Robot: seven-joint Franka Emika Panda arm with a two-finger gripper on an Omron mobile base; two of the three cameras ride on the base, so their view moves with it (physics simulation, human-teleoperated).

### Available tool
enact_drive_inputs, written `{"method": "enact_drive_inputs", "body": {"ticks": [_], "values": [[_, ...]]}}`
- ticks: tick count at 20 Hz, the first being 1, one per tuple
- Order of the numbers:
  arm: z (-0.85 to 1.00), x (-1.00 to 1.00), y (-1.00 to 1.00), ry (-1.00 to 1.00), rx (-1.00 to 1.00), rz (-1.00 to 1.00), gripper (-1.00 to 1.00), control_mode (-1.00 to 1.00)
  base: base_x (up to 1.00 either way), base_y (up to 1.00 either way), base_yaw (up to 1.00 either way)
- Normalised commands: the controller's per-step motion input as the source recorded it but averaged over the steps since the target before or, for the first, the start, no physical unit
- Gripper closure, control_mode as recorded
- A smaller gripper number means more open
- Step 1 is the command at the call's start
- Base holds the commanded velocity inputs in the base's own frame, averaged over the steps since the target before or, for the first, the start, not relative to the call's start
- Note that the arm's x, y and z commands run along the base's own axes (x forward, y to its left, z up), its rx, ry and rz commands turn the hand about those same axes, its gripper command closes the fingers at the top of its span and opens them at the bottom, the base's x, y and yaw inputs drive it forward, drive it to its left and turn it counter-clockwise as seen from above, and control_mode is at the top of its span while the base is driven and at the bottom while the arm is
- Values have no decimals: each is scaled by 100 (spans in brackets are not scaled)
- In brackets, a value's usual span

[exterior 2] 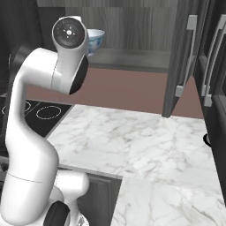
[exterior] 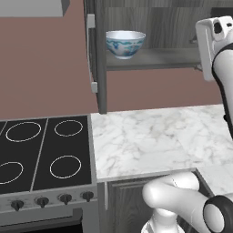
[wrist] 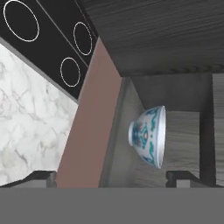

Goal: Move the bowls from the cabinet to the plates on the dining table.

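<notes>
Facing the open cabinet (exterior: 150,54), one patterned bowl (exterior: 125,43) on its shelf, fingers spread wide and holding nothing.

Left base view: bowl sits upright on the cabinet shelf, near its left end, just right of the open door (exterior: 93,50) seen edge-on. Below: marble counter (exterior: 154,141) beside the black stove (exterior: 43,152). Arm's upper part is raised at the right edge, cut off by the frame; hand's white body in view, fingers hidden. Right base view: arm (exterior 2: 66,57) bends up in front of the shelf, its round joint covers most of the bowl (exterior 2: 96,40), only the right part visible. Right cabinet door (exterior 2: 183,57) stands open. Hand view: rolled sideways; bowl (wrist: 148,136) on the shelf ahead, between the two fingertips (wrist: 181,177) and apart from them; stove (wrist: 52,39) and counter (wrist: 26,127) at left.
</notes>
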Motion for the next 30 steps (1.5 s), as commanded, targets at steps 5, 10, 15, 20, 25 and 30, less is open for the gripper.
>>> {"method": "enact_drive_inputs", "body": {"ticks": [5,10,15,20,25,30], "values": [[-15,30,1,0,-2,1,-100,-100,0,0,0],[-4,19,7,-6,0,0,-100,-100,0,0,0],[0,19,14,-9,5,0,-100,-100,0,0,0],[-3,22,15,-8,7,0,-100,-100,0,0,0],[0,42,10,0,2,0,-100,-100,0,0,0],[0,54,4,0,0,4,-100,-100,0,0,0]]}}
